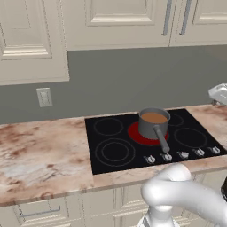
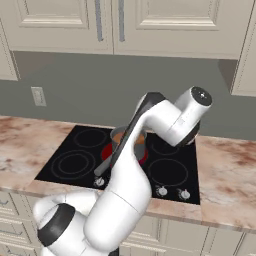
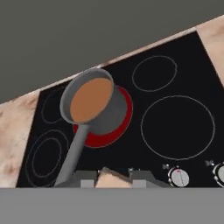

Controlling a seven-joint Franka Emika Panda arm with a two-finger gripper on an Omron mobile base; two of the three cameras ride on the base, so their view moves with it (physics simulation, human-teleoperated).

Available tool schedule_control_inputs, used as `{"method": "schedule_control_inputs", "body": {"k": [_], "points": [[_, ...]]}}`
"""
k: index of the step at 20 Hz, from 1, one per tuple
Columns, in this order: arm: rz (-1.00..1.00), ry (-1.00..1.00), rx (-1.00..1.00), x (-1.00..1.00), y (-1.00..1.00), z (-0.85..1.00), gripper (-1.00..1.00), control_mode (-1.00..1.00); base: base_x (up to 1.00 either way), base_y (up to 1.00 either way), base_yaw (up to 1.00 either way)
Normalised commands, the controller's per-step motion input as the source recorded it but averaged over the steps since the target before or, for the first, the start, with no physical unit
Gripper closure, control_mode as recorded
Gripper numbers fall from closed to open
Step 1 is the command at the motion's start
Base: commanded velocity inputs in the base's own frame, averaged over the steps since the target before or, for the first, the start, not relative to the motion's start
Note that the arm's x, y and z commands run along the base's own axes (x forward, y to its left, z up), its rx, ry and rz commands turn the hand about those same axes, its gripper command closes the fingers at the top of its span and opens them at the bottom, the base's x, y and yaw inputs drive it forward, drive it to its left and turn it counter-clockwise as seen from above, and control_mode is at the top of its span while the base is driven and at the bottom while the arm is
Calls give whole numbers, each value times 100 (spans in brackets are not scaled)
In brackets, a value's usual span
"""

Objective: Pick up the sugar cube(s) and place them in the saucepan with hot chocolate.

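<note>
The saucepan (image 3: 112,117) is a small grey pot standing on a glowing red burner (image 3: 124,120) of the black cooktop. The hot chocolate (image 3: 91,99) fills it as a smooth light-brown disc. Its long grey handle (image 3: 77,151) points toward the stove's front edge. In the hand view my gripper (image 3: 113,180) hangs above the front of the stove, near the handle's end, shut on a pale beige sugar cube (image 3: 109,175) between the two grey fingertips. The left base view shows the saucepan (image 1: 152,129) and hot chocolate (image 1: 154,118). In the right base view my arm half hides the saucepan (image 2: 118,136).
The black cooktop (image 1: 106,146) has several burner rings and a row of knobs (image 1: 181,154) along its front. Marble counter (image 1: 40,155) lies on both sides. A grey backsplash with a wall outlet (image 1: 44,96) and cream upper cabinets stand behind.
</note>
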Motion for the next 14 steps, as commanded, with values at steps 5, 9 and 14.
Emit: {"method": "schedule_control_inputs", "body": {"k": [5, 9, 14], "points": [[-11, 6, -18, 60, 100, -19, 100, -100, 0, 0, 0], [-7, 14, -18, 63, 100, -3, 100, -100, 0, 0, 0], [0, 10, -4, 55, 54, -1, 100, -100, 0, 0, 0]]}}
